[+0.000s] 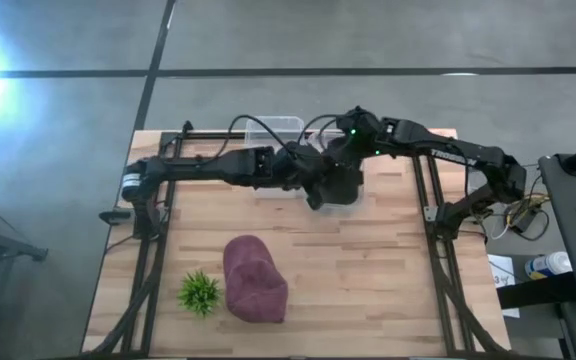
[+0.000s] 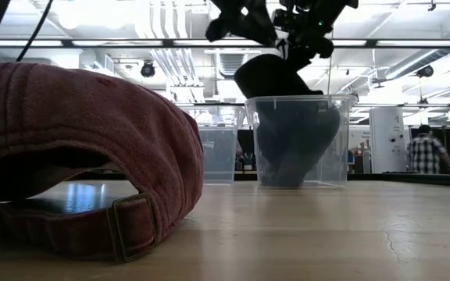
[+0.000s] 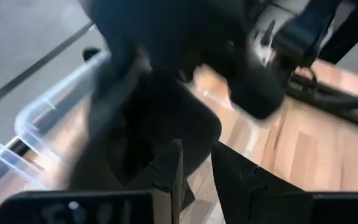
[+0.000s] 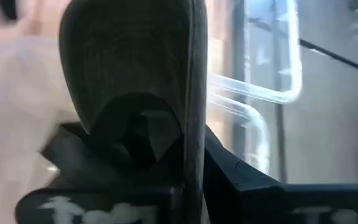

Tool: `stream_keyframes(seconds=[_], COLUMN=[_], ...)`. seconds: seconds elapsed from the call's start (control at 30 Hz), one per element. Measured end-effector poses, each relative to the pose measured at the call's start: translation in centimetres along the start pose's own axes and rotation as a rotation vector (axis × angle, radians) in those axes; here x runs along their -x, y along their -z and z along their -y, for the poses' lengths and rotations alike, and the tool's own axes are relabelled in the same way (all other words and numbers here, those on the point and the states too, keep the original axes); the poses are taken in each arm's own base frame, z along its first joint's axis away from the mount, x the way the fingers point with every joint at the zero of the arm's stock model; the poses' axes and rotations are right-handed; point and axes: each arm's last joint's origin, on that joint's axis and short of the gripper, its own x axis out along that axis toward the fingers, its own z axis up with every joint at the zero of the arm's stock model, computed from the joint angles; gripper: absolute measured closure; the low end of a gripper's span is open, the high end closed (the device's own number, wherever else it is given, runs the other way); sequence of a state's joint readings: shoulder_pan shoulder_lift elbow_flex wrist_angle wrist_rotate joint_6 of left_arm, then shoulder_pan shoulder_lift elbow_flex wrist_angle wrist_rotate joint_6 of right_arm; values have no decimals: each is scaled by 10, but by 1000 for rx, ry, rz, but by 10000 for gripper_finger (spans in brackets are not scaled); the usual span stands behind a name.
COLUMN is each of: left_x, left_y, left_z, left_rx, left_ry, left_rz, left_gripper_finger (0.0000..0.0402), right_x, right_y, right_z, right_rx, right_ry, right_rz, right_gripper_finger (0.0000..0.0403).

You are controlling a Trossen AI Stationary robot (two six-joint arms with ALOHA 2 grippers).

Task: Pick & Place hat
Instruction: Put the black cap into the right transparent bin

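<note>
A dark hat [image 1: 340,188] hangs partly inside a clear plastic bin [image 2: 299,99] at the table's far middle, with its upper part sticking out above the rim [image 2: 276,74]. My right gripper [image 4: 191,180] is shut on it from above. My left gripper [image 3: 196,171] stands close beside the hat [image 3: 160,118], its fingers a narrow gap apart with table wood showing between them. A maroon cap [image 1: 255,280] lies on its open underside near the table's near edge, its back strap and buckle [image 2: 135,226] facing the low camera. My right gripper pinches the dark hat between its two fingers at a thin edge [image 4: 194,106] that runs along the fingers. It comes from above, and the hat hangs below it, its lower part inside the bin [image 2: 295,148]. Whether my left gripper touches the hat, I cannot tell.
A second clear bin [image 2: 217,152] stands to the left of the first one and farther back. A small green plant [image 1: 200,292] sits left of the maroon cap. Bare wood lies across the table's middle and right [image 1: 368,270]. A person [image 2: 424,152] stands in the room beyond.
</note>
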State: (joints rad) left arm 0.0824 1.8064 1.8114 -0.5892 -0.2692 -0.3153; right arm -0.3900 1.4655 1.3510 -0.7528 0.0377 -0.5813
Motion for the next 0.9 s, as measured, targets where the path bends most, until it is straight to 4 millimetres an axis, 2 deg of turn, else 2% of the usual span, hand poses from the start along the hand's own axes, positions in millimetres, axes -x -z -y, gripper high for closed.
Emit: stream_keyframes(seconds=[0.07, 0.17, 0.37, 0.5, 0.6, 0.9], left_x=[-7, -6, 26, 50, 60, 65], left_y=[4, 4, -8, -17, -20, -15], left_z=[2, 3, -4, -11, -14, -16], left_rx=[-6, -21, -68, -76, -69, -52], left_ry=[-5, -10, -128, -196, -217, -241], left_rz=[-14, -8, 63, 123, 146, 99], left_gripper_finger=[322, 322, 321, 321, 321, 321], right_x=[2, 1, 7, -4, -14, -30], right_y=[2, 9, 29, 42, 48, 54], right_z=[2, -1, -13, -23, -29, -42], right_rx=[44, 136, 248, 257, 262, 260], right_ry=[17, 46, -27, -76, -91, -90], right_rz=[-10, -93, -232, -285, -299, -275], right_gripper_finger=[363, 346, 343, 349, 347, 322])
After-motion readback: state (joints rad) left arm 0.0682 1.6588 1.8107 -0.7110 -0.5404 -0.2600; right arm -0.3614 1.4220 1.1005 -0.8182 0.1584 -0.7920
